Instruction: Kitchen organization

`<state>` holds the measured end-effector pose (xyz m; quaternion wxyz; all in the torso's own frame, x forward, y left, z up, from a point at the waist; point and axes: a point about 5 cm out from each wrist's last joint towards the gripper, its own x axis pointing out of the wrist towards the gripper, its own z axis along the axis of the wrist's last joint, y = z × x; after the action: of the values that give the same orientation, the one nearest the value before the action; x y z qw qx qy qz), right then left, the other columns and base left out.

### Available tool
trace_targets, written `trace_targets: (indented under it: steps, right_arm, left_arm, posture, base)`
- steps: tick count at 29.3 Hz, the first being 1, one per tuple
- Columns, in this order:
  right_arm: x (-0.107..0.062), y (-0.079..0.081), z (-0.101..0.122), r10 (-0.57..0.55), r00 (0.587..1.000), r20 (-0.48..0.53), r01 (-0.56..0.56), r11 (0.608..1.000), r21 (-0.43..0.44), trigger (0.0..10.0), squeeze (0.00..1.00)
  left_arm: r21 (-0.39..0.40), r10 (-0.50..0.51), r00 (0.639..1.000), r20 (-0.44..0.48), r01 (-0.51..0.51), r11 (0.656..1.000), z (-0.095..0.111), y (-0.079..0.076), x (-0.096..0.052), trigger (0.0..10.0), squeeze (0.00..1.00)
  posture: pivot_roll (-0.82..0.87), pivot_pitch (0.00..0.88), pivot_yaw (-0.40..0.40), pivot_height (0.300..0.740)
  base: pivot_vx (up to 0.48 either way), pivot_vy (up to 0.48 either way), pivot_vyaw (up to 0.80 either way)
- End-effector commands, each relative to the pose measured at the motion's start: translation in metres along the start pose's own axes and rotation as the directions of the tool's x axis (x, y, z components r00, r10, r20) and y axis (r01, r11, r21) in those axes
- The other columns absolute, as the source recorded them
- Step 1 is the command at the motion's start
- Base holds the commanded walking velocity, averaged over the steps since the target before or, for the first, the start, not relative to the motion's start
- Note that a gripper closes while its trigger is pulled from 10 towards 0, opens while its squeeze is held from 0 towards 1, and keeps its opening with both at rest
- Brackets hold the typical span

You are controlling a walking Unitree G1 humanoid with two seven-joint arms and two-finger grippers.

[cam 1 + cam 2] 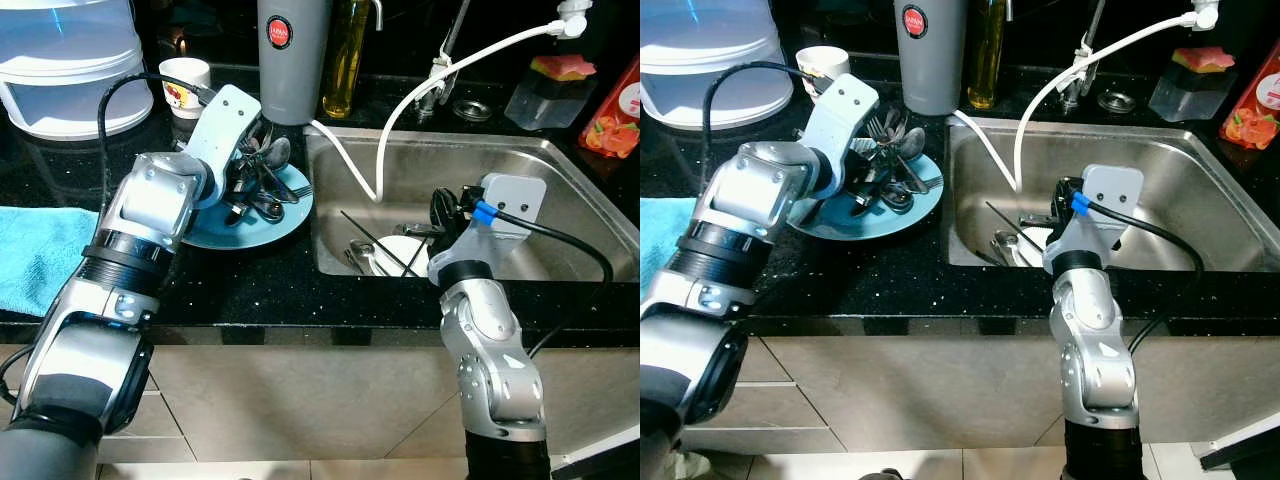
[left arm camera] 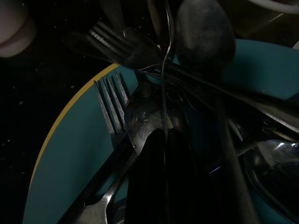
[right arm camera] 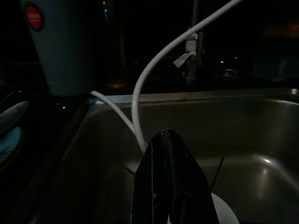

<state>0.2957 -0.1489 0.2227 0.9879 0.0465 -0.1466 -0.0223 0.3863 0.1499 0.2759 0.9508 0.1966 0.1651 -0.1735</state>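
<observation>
Head view: left gripper (image 1: 245,185) sits down in the forks and spoons (image 1: 262,175) piled on the blue plate (image 1: 285,222), maybe to sort them
Left wrist view: fingers (image 2: 161,186) pressed together, gripping a thin piece of cutlery
Right wrist view: right gripper (image 3: 169,186) closed, empty, over the sink (image 3: 261,135), white plate (image 3: 226,212) just below

A blue towel (image 1: 35,255) lies at the worktop's left edge; an oil bottle (image 1: 344,60) stands at the back edge.
</observation>
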Motion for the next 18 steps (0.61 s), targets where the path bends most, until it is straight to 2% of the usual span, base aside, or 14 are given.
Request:
trace_targets:
  steps: [1, 2, 4, 7, 9, 10, 14, 16, 18]
  right_arm:
    - [-0.001, -0.001, -0.002, -0.006, 1.000, -0.005, 0.006, 1.000, 0.005, 10.0, 0.00]
    - [-0.001, -0.001, -0.002, -0.006, 1.000, -0.004, 0.006, 1.000, 0.006, 10.0, 0.00]
    - [-0.001, -0.001, -0.002, -0.005, 1.000, -0.004, 0.005, 1.000, 0.006, 10.0, 0.00]
    - [-0.001, -0.001, -0.002, -0.005, 1.000, -0.005, 0.005, 1.000, 0.006, 10.0, 0.00]
    - [-0.001, -0.001, -0.002, -0.005, 1.000, -0.004, 0.005, 1.000, 0.007, 10.0, 0.00]
    - [-0.001, -0.001, -0.002, -0.005, 1.000, -0.004, 0.005, 1.000, 0.007, 10.0, 0.00]
    - [-0.001, -0.001, -0.001, -0.005, 1.000, -0.001, 0.005, 1.000, 0.008, 10.0, 0.00]
    - [-0.001, -0.001, -0.001, -0.005, 1.000, 0.000, 0.005, 1.000, 0.009, 10.0, 0.00]
    - [0.000, -0.001, -0.001, -0.005, 1.000, 0.001, 0.005, 1.000, 0.010, 10.0, 0.00]
  left_arm:
    - [-0.031, -0.024, 1.000, -0.001, 0.024, 0.999, 0.001, -0.004, 0.002, 1.9, 0.00]
    - [-0.033, -0.005, 0.998, 0.059, 0.007, 0.999, 0.012, -0.002, -0.001, 10.0, 0.00]
    - [-0.034, 0.004, 0.995, 0.103, 0.000, 0.999, 0.019, -0.001, -0.003, 10.0, 0.00]
    - [0.015, 0.093, 0.966, 0.242, -0.100, 0.995, 0.040, 0.006, -0.012, 10.0, 0.00]
    - [0.027, 0.129, 0.944, 0.302, -0.144, 0.989, 0.051, 0.010, -0.018, 10.0, 0.00]
    - [0.027, 0.129, 0.944, 0.302, -0.144, 0.989, 0.051, 0.010, -0.018, 10.0, 0.00]
    - [0.053, 0.198, 0.899, 0.391, -0.237, 0.970, 0.067, 0.014, -0.028, 10.0, 0.00]
    - [0.030, 0.197, 0.886, 0.420, -0.230, 0.973, 0.071, 0.013, -0.030, 10.0, 0.00]
    - [-0.017, 0.160, 0.880, 0.448, -0.170, 0.985, 0.075, 0.006, -0.028, 10.0, 0.00]
  posture:
    - [0.25, 0.069, -0.047, 0.740]
    - [0.25, 0.069, -0.046, 0.740]
    - [0.25, 0.069, -0.046, 0.740]
    - [0.25, 0.070, -0.049, 0.740]
    - [0.25, 0.070, -0.049, 0.740]
    - [0.25, 0.070, -0.049, 0.740]
    - [0.25, 0.070, -0.049, 0.740]
    - [0.25, 0.069, -0.048, 0.740]
    - [0.25, 0.065, -0.045, 0.740]
  base:
    - [0.000, 0.000, 0.00]
    - [0.000, 0.000, 0.00]
    - [0.000, 0.000, 0.00]
    - [0.000, 0.000, 0.00]
    - [0.000, 0.000, 0.00]
    - [0.000, 0.000, 0.00]
    - [0.000, 0.000, 0.00]
    - [0.000, 0.000, 0.00]
    - [0.000, 0.000, 0.00]
